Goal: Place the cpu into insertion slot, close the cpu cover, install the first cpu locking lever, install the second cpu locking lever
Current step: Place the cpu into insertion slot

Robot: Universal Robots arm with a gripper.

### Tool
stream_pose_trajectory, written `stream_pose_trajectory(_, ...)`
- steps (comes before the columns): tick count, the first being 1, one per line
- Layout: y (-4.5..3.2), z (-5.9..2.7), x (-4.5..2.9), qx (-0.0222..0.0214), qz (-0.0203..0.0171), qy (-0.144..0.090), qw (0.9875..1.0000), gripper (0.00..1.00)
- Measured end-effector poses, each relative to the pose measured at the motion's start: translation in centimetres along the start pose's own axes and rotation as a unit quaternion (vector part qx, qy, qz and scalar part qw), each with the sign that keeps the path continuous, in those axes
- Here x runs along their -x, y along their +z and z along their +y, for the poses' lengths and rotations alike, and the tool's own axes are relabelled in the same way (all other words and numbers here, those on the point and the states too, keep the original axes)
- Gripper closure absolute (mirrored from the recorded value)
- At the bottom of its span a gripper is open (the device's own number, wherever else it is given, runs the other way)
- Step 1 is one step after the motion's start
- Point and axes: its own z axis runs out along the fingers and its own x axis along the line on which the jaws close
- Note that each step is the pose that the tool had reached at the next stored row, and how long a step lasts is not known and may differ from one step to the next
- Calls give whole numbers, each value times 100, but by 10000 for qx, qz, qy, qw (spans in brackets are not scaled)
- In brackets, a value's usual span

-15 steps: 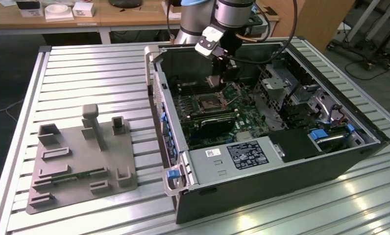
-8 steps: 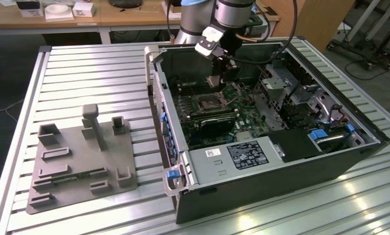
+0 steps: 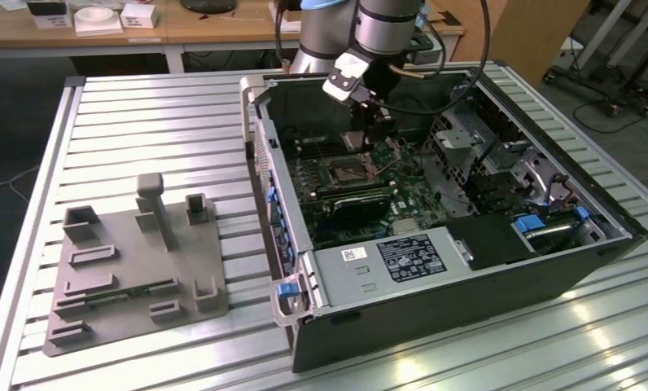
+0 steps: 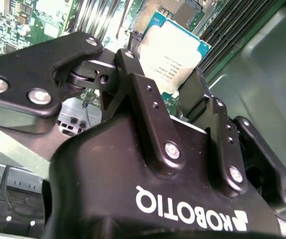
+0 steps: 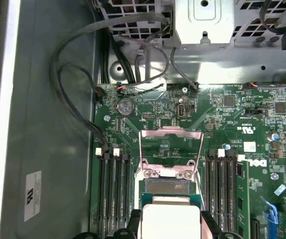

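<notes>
- In the exterior view, you had the gripper (image 3: pixel 359 140) lowered into the open computer case (image 3: pixel 584 244), just above the insertion slot (image 3: pixel 340 173) on the green board. Well apart, on the exterior view's left, a grey fixture tray (image 3: pixel 139 261) lay on the slatted table (image 3: pixel 139 106). A printed label (image 3: pixel 411 257) sat on the grey power supply; it carried dark text blocks that I leave unread.
- In the second wrist view, your pincer (image 4: pixel 163 74) was closed on the cpu (image 4: pixel 175 50), with its fingers (image 4: pixel 133 74) pressing two opposite edges and the silvery face turned to the camera. Several lines of small print crossed that face, and white lettering ran across the gripper body.
- In the first wrist view, the cpu (image 5: pixel 170 216) hung between the fingers (image 5: pixel 210 228) close over the board, its near edge overlapping the insertion slot (image 5: pixel 168 186). The cpu cover (image 5: pixel 171 133) stood swung open, hinged at the slot's far edge. A white sticker (image 5: pixel 32 195) was on the case's side wall, and white markings dotted the board.
- I judged that you were on the first step, with the chip carried but not yet seated and the cover and both levers not yet dealt with.
- Seating it called for the chip to be square to the socket's rim, level, and clear of the raised cover.
</notes>
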Motion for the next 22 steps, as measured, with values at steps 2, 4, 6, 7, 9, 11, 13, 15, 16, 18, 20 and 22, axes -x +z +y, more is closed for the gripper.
stream_pose_trajectory(2,36,-3,0,-10,-1,1,10000,46)
stream_pose_trajectory(4,72,-6,-2,-28,0,1,10000,46)
stream_pose_trajectory(6,103,-8,-2,-53,0,1,10000,46)
stream_pose_trajectory(7,117,-9,-2,-70,0,1,10000,46)
stream_pose_trajectory(9,127,-10,-2,-81,-1,2,10000,46)
stream_pose_trajectory(11,126,-10,-2,-82,-2,2,10000,46)
stream_pose_trajectory(13,139,-10,-2,-81,0,1,10000,46)
stream_pose_trajectory(15,139,-10,-2,-81,0,1,10000,46)
stream_pose_trajectory(16,139,-10,-2,-81,0,1,10000,46)
stream_pose_trajectory(18,139,-10,-2,-81,0,1,10000,46)
stream_pose_trajectory(20,140,-10,-2,-81,0,1,10000,46)
stream_pose_trajectory(22,140,-10,-2,-81,0,1,10000,46)
